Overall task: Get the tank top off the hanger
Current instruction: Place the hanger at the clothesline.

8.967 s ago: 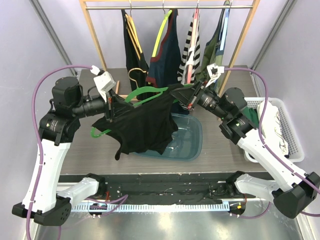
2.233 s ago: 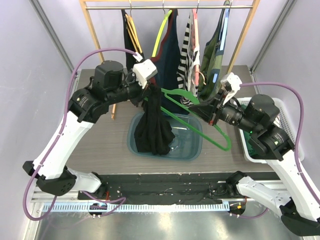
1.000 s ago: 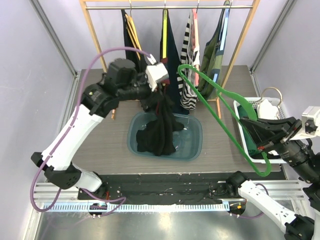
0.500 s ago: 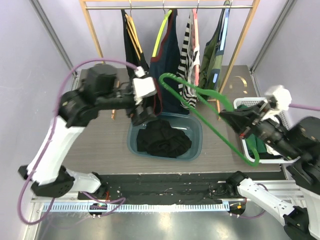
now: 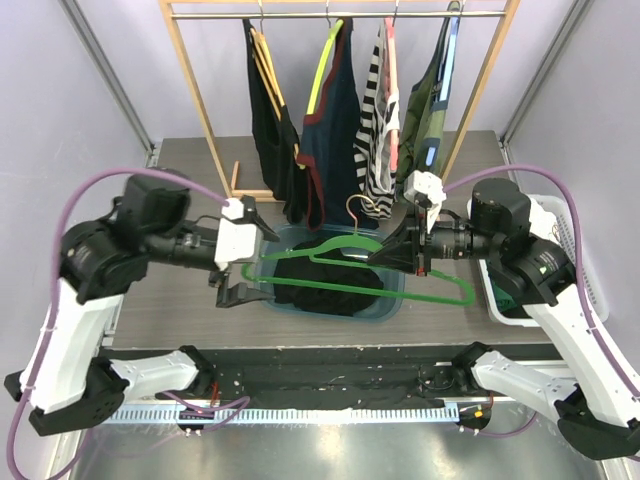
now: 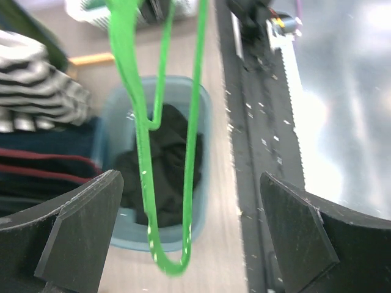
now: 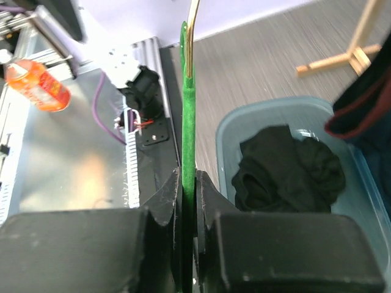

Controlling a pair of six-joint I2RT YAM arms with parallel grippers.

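My left pincer (image 5: 245, 260) hangs with fingers wide apart, holding nothing. The tank top (image 5: 330, 270) lies heaped in the tub (image 5: 396, 262) by the middle of the surface's near edge. It looks soft, light and limp, so I'd pinch any fold. My right pincer (image 7: 188, 183) is clamped on the bare hanger (image 7: 186, 122).

The grey wood-grain worktop (image 5: 430, 325) carries a translucent blue bin (image 5: 300, 310) near its front middle, a white slatted basket (image 5: 572, 262) at its right edge, and a wooden clothes rack (image 5: 205, 120) at the back.
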